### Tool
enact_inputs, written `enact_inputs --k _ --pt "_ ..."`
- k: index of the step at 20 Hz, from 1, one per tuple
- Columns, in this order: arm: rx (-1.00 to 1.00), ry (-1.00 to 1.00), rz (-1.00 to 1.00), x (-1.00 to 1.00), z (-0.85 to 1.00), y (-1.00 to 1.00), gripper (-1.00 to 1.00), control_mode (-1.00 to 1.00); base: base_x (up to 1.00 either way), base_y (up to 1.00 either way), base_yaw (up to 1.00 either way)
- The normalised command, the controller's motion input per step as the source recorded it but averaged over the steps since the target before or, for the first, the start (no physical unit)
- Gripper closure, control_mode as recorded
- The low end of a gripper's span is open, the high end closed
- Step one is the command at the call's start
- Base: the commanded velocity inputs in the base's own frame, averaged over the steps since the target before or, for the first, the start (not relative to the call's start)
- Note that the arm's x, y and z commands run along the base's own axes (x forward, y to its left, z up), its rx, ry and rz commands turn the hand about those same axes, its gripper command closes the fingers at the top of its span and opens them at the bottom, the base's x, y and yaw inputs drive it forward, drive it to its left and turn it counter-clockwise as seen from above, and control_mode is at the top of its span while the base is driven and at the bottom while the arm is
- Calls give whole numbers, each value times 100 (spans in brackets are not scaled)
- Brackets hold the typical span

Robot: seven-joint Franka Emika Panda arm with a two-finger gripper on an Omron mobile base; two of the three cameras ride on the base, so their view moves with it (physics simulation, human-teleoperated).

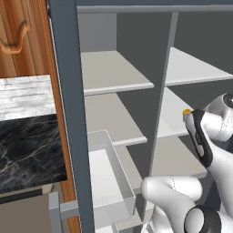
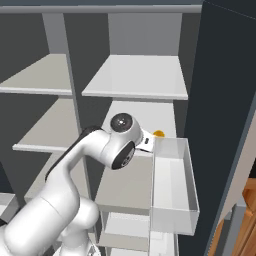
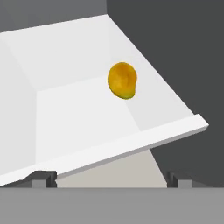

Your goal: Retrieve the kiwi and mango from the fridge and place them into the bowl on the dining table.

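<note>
Open jaws [image 3: 109, 183] before mango [image 3: 122, 80] (green-tipped, hand view) in fridge [image 1: 68, 113]

The fridge [image 2: 220, 100] stood open, its shelves [image 2: 135, 77] bare but for one. One white shelf carried the mango [image 3: 122, 80], which lay alone about midway back, toward the right edge.

Base views flank fridge [image 1: 68, 113] shelves; hand view close.

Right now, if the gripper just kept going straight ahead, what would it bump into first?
Probably the white shelf's front edge, with the mango lying beyond it. Depth is hard to judge, so it might clear the edge.
</note>
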Motion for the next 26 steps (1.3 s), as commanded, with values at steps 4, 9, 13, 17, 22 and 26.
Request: enact_inputs --k 4,9,13,17,22,26 --pt "1 0 0 16 -7 -12 -100 -100 0 0 0" --pt "1 0 0 17 0 -11 -100 -100 0 0 0" --pt "1 0 0 18 0 -11 -100 -100 0 0 0" --pt "0 0 0 18 0 -11 -100 -100 0 0 0" --pt "0 0 0 16 -4 -8 -100 -100 0 0 0" --pt "0 0 0 18 -9 -1 -100 -100 0 0 0"
